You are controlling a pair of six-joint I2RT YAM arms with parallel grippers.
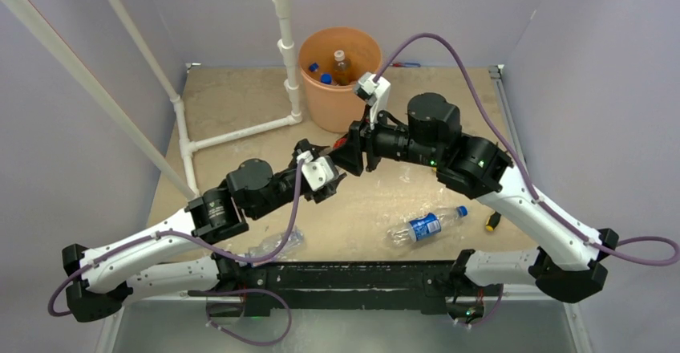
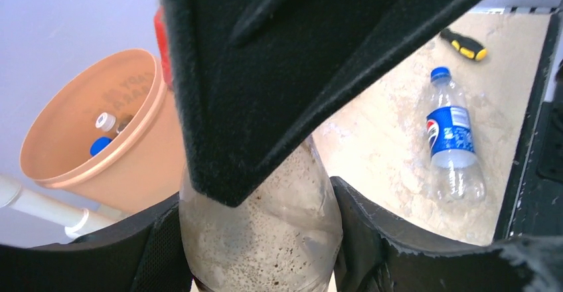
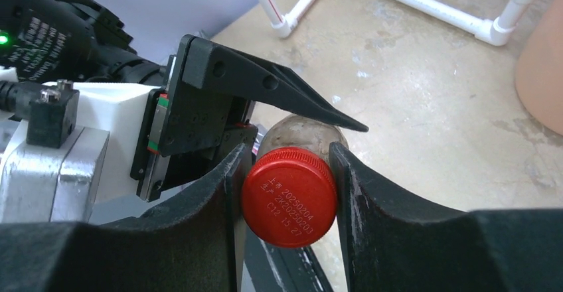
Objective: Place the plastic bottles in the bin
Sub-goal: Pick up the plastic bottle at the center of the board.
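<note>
1. Lilac walls (image 1: 593, 48) close in a tan table (image 1: 240, 104). A white pipe frame (image 1: 287, 48) stands at the upper left of the top view. The orange bin (image 1: 321, 103) sits at upper centre just beside the frame's post, with an amber bottle (image 1: 342, 68) and blue caps showing inside.
2. At mid-frame both arms meet on one red-capped bottle (image 3: 289, 196). The left gripper (image 2: 257, 219) is clamped round its clear body, and the right gripper (image 3: 289, 166) is pinched on the cap. Both pairs of pads touch plastic (a two-handed hold, by the look of it).
3. The bottle looks empty, so it is probably light, thin-walled and easily dented. The speckled film on its wall may make the body slippery. Cap and neck are the stiff parts and likely the surer hold, since the body would give under a squeeze.
4. Two more bottles lie on their sides low in the top view: a Pepsi bottle (image 1: 423, 226) at centre-right and a clear bottle (image 1: 277, 245) partly under the left arm. A screwdriver (image 1: 491, 222) lies just right of the Pepsi cap.
5. The bin's rim is near the grippers, just above them in the frame, with bare table between. The right wrist overlaps the rim in the picture, so clearance there cannot be judged. The frame's post crowds the bin's left side. Round bottles could roll toward the near edge.
</note>
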